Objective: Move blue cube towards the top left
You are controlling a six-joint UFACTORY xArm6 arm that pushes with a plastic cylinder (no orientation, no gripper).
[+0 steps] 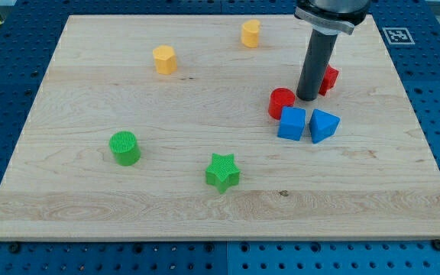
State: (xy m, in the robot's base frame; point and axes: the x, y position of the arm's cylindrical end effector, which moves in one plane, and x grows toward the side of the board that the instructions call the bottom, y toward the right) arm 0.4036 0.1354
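You have your rod standing upright over the board's right half, with my tip (308,98) resting on the wood just above the blue cube (291,124) and a little to its right. The tip sits between two red blocks — a red cylinder (280,102) just to its left and a red block (329,78) partly hidden behind the rod on its right, whose shape you cannot make out. There is no claw on this arm, only the bare rod, so nothing is clenched or grasped.

The blue cube lies right of centre, its upper left corner touching or very nearly touching the red cylinder. Just beside it on the view's right is a blue wedge-like block (323,125).

Well apart, you see a green cylinder (124,147) and a green star (222,172) toward the view's bottom left, and two yellow blocks near the top — one (164,59) left of centre, one (250,33) further right.

No readable writing shows; only a black-and-white square marker (395,35) on the blue perforated table (6,84) beyond the wooden board's (205,221) top right corner.
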